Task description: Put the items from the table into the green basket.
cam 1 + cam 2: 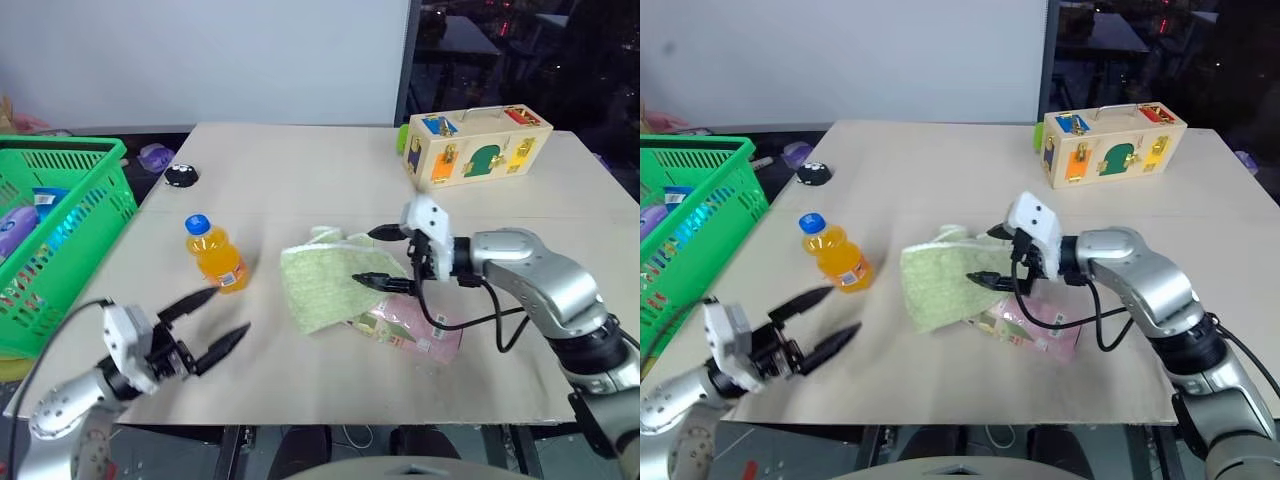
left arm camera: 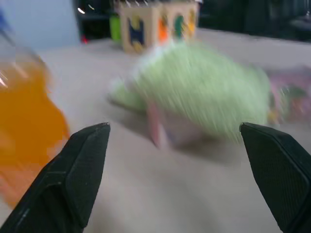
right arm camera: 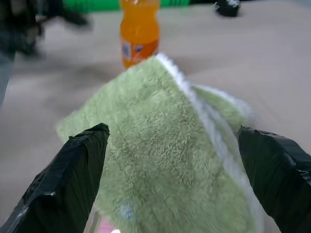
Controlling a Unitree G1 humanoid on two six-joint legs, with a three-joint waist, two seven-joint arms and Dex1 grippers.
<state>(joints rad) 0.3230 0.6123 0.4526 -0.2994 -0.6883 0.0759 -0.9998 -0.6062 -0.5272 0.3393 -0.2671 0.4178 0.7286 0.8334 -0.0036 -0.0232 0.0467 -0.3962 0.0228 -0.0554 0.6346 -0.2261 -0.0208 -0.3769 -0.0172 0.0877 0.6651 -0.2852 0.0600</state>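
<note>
Black right jaws: my right gripper (image 1: 385,257) stands spread wide over the green cloth (image 1: 322,285), one finger above its far edge and one above its middle, clamped on nothing. I judge the spread is meant to take in the cloth's bulk, or to lift it off what lies beneath.
Black left jaws: my left gripper (image 1: 212,324) is also wide apart and empty, hanging near the table's (image 1: 300,170) front edge, on the basket side of the cloth and apart from it. I read it as waiting its turn for the bottle.
Pink carton (image 1: 420,328): lying flat, half buried under the cloth, its free end poking out on the side away from the green basket (image 1: 95,165).
Orange bottle (image 1: 216,254): upright, just beside the cloth, between it and the basket.
Basket: past the table's left edge, well apart from the cloth, already holding packets.
Wooden box (image 1: 475,145): far beyond the cloth, untouched.
Right wrist view: cloth pile close up, its white hem, bottle behind it.
Head views: carton's barcode end and the basket.
</note>
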